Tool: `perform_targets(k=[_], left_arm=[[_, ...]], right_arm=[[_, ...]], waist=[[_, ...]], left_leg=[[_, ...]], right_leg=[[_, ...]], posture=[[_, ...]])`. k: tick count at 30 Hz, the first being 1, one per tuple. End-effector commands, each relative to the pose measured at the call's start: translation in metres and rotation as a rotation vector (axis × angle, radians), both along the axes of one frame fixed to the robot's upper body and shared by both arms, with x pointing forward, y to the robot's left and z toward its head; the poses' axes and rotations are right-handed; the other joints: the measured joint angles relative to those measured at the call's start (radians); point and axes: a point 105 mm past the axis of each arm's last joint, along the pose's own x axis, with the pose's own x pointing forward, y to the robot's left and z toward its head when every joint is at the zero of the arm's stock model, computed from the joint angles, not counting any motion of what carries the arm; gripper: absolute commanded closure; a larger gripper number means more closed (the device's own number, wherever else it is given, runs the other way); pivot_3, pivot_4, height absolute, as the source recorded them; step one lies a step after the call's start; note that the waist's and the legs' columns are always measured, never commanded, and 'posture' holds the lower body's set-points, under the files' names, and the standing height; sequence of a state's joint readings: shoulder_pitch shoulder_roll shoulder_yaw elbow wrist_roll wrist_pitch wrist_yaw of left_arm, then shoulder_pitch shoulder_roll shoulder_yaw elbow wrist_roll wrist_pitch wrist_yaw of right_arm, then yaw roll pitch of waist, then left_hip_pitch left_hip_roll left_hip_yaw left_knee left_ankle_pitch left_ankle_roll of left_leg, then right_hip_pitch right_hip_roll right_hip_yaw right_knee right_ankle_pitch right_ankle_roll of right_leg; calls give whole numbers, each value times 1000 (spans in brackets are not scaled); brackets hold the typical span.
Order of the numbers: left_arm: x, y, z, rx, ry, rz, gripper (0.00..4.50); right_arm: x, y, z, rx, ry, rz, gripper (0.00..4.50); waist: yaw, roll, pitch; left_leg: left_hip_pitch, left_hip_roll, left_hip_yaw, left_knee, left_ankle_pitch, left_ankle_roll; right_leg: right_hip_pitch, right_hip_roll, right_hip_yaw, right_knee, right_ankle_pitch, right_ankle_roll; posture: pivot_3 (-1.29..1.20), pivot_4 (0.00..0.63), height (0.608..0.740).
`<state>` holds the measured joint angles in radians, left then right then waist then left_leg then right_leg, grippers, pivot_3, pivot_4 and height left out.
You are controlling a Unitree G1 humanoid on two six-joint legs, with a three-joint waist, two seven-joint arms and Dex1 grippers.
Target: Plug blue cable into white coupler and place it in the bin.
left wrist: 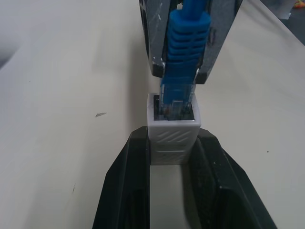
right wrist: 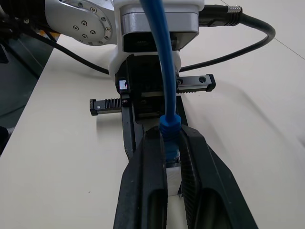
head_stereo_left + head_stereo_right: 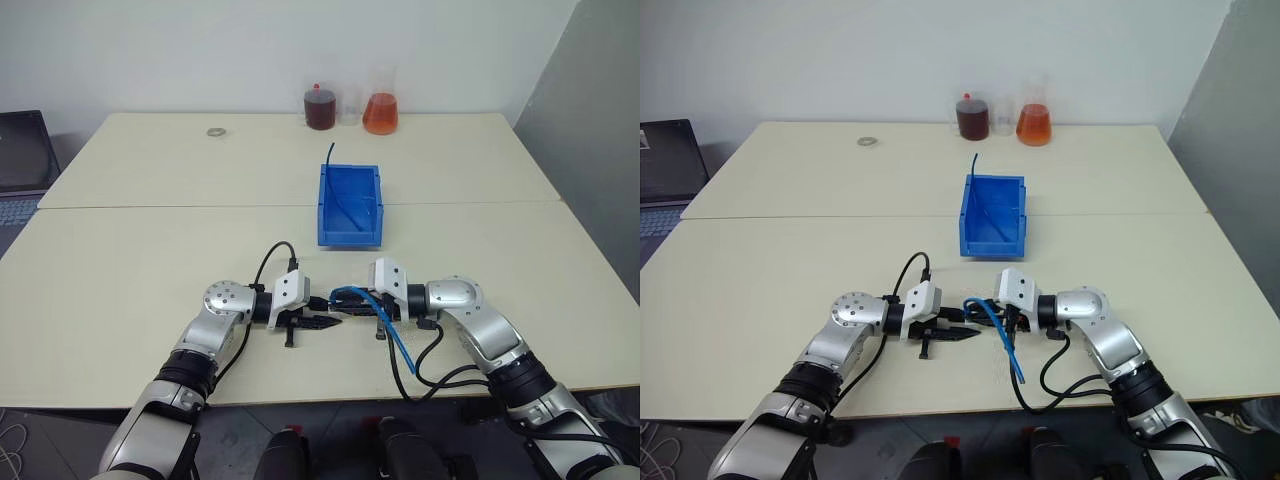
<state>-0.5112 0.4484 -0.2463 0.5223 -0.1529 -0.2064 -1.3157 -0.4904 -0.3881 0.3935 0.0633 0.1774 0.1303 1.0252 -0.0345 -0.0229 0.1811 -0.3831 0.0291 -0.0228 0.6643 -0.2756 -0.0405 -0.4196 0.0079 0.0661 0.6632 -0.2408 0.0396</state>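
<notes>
clamped in the left gripper (image 1: 172,157) was the white coupler (image 1: 172,136); the blue cable (image 1: 183,52) plug, just entering it, was pinched by the right gripper (image 2: 172,167).

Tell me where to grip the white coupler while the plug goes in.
Grip the white coupler across its flat side walls at the closed rear end, approaching opposite the socket, as the left gripper does. That leaves its open mouth clear for the blue cable.

The bin (image 3: 349,205) sits mid-frame on the tabletop (image 3: 140,260); flasks (image 3: 380,112) behind it, cable (image 3: 385,318) and coupler (image 1: 173,135) before it.
</notes>
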Motion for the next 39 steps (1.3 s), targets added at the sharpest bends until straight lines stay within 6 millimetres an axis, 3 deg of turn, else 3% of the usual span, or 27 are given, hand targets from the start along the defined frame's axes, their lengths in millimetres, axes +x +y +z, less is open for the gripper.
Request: perform_targets(k=[1,14,25,26,30,34,37,39], left_arm=[[-4,9,-10,40,28,18,3717],[-6,12,-9,52,22,26,3717],[-6,14,-8,53,14,47,3717],[-5,15,-6,47,18,55,3367],[-7,20,11,7,52,76,2490],[-4,30,56,-91,-14,189,1672],[-10,34,71,-119,-25,238,1054],[-14,34,88,-167,-52,298,621]], right_arm=[[-8,3,-15,-59,27,46,4369],[2,-5,-45,-94,216,-40,4369],[0,-9,-57,-137,200,-18,4369],[2,-9,-54,-120,210,-35,4369],[15,-10,-32,-14,258,-111,4369],[28,-19,28,153,289,-180,4369],[30,-21,63,239,336,-202,4369],[43,-24,95,318,420,-263,4369]], waist=[[0,0,0],[-12,0,-8],[-22,0,-10],[-22,0,-10],[-22,0,-10],[-16,-2,-6],[-15,-2,-5],[-17,-1,-4]], left_leg=[[0,0,0,0,0,0],[3,1,0,-1,0,0],[17,2,-1,-4,0,0],[17,2,-1,-4,0,0],[17,2,-1,-4,0,0],[16,2,-2,-3,0,0],[10,2,-2,-2,0,0],[6,2,-2,-2,0,0]], right_leg=[[0,0,0,0,0,0],[1,1,1,1,-1,-1],[14,2,0,1,-3,-5],[14,2,0,1,-3,-5],[14,2,1,1,-3,-5],[14,2,0,1,-3,-5],[9,0,-1,1,-3,-4],[5,0,-1,1,-2,-4]], posture=[[0,150,740],[0,150,740],[0,150,740],[0,150,740],[0,150,740],[0,150,740],[0,150,740],[0,150,740]])
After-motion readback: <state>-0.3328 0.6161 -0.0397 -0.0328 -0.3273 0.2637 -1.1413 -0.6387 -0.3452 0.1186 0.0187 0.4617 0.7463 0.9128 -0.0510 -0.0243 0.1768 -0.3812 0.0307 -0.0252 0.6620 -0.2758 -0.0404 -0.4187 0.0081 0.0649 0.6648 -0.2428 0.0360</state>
